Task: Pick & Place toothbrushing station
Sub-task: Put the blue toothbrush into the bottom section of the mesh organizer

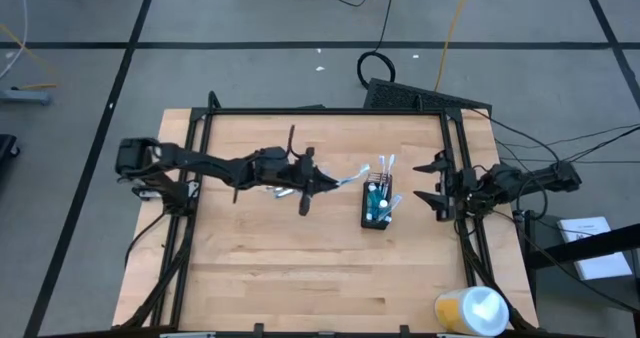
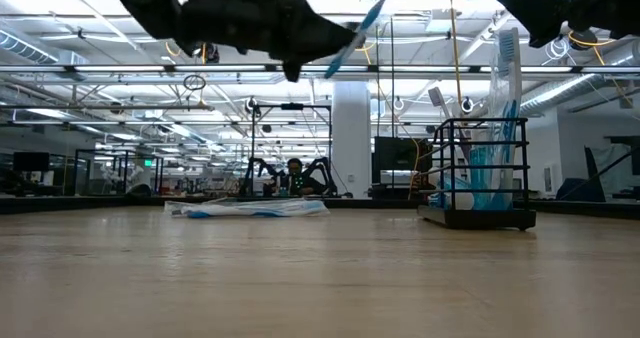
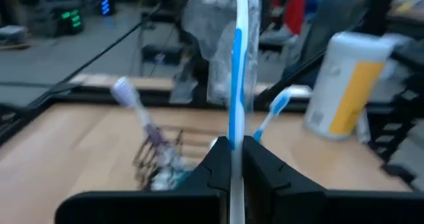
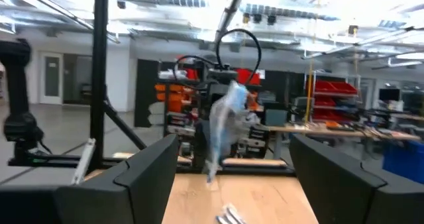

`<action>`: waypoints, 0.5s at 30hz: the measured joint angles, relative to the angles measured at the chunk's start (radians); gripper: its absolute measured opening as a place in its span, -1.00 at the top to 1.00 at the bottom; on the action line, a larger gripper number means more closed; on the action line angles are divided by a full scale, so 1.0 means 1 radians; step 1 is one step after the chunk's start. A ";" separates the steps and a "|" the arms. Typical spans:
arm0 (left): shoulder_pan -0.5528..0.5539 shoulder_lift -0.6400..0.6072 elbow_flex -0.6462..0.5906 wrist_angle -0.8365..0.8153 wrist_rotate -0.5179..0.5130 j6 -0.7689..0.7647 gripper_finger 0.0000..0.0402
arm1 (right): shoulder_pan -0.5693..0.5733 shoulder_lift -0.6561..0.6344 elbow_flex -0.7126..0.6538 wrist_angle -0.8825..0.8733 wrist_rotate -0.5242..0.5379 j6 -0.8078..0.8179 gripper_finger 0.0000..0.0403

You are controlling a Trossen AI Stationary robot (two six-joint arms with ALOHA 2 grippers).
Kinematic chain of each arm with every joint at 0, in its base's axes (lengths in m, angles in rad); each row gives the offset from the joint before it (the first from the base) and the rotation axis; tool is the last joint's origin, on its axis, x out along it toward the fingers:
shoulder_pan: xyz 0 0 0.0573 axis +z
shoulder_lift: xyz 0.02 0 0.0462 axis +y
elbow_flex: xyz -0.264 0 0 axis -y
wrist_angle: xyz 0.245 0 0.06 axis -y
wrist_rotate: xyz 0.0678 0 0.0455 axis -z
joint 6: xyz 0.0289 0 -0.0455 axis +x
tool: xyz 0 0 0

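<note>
The left gripper (image 1: 322, 183) is up above the middle of the tabletop (image 1: 300, 268), fingers (image 3: 218, 164) pinched tight on a blue-and-white toothbrush (image 1: 350, 178) in a clear wrapper. Seen from above, the brush's long axis runs roughly across the tabletop, sticking out from the fingertips toward the cup (image 1: 376, 204), its far end pointing at the cup's near side and stopping just short of it. From table height the brush (image 2: 357, 33) is well off the surface and tilted, the free end higher than the gripped end. In the left wrist view the handle (image 3: 237, 78) runs straight out between the fingers, wrapper bunched near its far end. The black wire-mesh cup stands upright right of centre on the tabletop, already stuffed with brushes standing bristles-up, a few heads leaning out past its rim. More wrapped brushes (image 2: 247, 208) lie flat in a loose pile on the wood below the left arm, just beside the gripper in the top view. The right gripper (image 1: 437, 186) hangs at the right edge of the tabletop, near the cup, fingers (image 4: 149, 168) spread wide and holding nothing. A yellow-and-white canister (image 1: 472, 310) sits at the near right corner.
</note>
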 joint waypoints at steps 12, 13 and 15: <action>0.001 0.140 0.000 0.292 0.121 -0.074 0.92 | 0.000 0.235 0.000 0.211 0.047 0.027 -0.40; 0.001 0.142 0.000 0.292 0.121 -0.074 0.91 | 0.000 0.262 0.000 0.251 0.046 0.035 -0.40; 0.001 0.142 0.000 0.292 0.119 -0.073 0.90 | 0.000 0.319 0.001 0.326 0.046 0.056 -0.40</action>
